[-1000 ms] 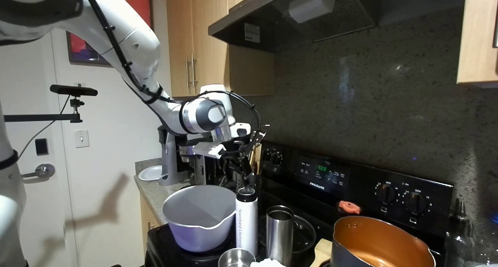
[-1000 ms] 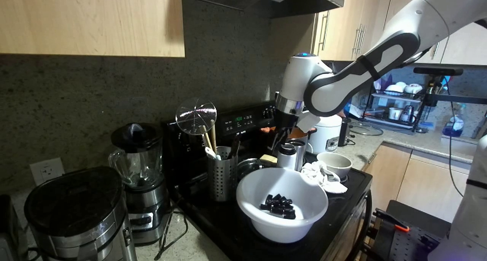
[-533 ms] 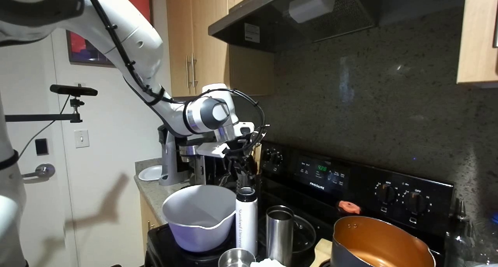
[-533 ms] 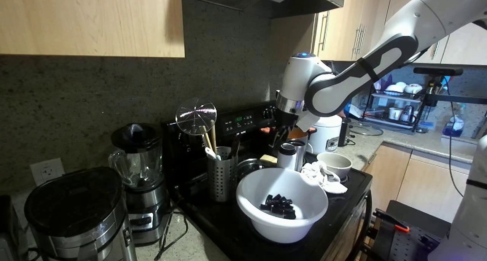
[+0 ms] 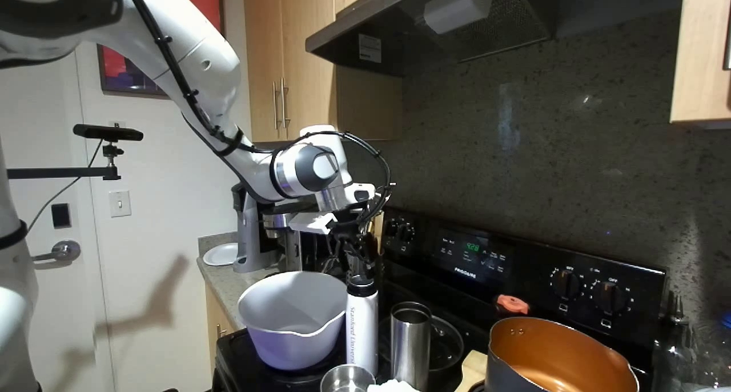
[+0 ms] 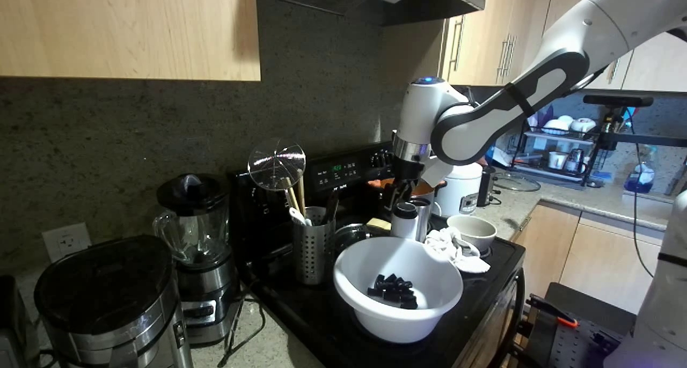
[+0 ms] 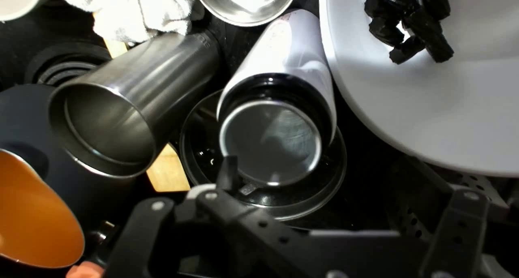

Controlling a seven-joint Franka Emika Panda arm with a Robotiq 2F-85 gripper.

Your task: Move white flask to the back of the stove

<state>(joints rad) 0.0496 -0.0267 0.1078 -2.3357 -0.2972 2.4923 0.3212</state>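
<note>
1. While reaching across, mind the wide, round, white bowl (image 5: pixel 288 346) of smooth, plastic-looking stuff, placed leftmost, with irregular black chunks (image 6: pixel 392 288) inside.
2. Next, just beside the bowl, cannot tell whether touching: the tall, slim, white cylindrical flask (image 5: pixel 361 332), black-banded at the top, set on the black stove (image 5: pixel 531 260) with its glossy, knobbed back panel. Apart from that panel, so judged not yet moved to the back.
3. Pointing top up, long axis vertical, with dark lettering along the same axis. Cannot tell whether capped or uncovered.
4. Likely stiff metal, smooth and slightly slippery, hard to break but easy to topple; light if empty, heavier if filled. Best taken across the black band or just beneath, square to the axis, then lifted straight up before travelling back.
5. Directly above, aimed downward: the black, two-fingered mechanical gripper (image 5: pixel 360 271), with fingers spread and nothing pinched. Cannot tell whether touching the flask's rim.
6. Near, to the right: the tall, shiny, cylindrical steel tumbler (image 5: pixel 411 346), possibly at risk of a knock.
7. Past the tumbler, the round, dark, glassy lid (image 5: pixel 449 347), probably a poor landing place; farthest right, the grey, copper-lined pot (image 5: pixel 537 338).
</note>
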